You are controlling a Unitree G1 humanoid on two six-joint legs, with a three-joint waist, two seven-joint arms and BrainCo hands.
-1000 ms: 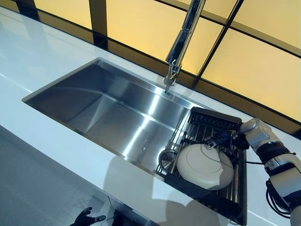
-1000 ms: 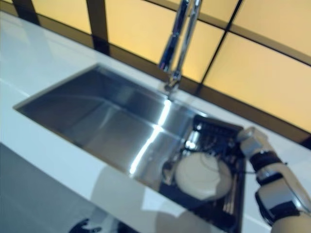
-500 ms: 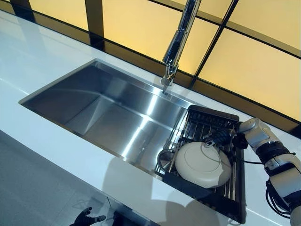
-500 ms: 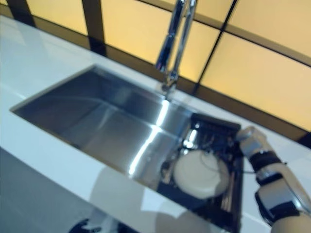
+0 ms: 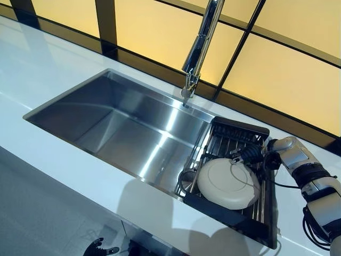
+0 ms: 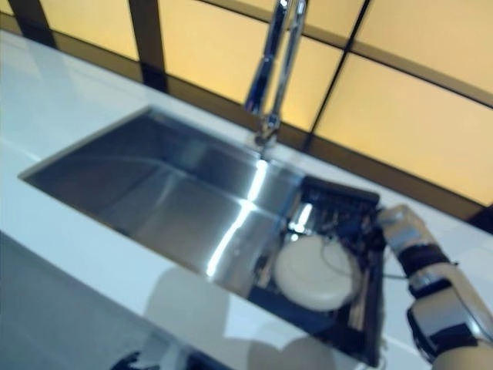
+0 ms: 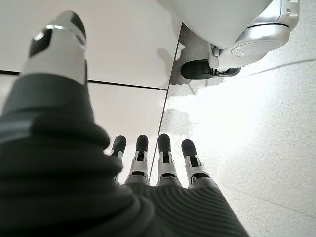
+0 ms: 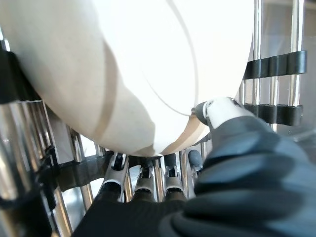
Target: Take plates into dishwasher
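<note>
The white plate [image 5: 228, 183] lies upside down on the black drying rack [image 5: 230, 213] at the sink's [image 5: 133, 128] right end. Right hand [image 5: 250, 156] pinches its far rim, thumb on top, fingers underneath. Left hand [image 7: 148, 163] hangs way below the sink, fingers straight, holding nothing.

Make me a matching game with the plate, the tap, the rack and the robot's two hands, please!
Things:
1. plate
2. tap
3. drying rack
4. right hand
5. left hand

Where or how:
A. stands up at the back edge of the sink
B. hangs low by the floor, fingers straight, holding nothing
C. lies upside down on the rack bars
D. sits across the right end of the sink
E. fingers under the plate's far rim, thumb on top

Pairs: 1-C, 2-A, 3-D, 4-E, 5-B
</note>
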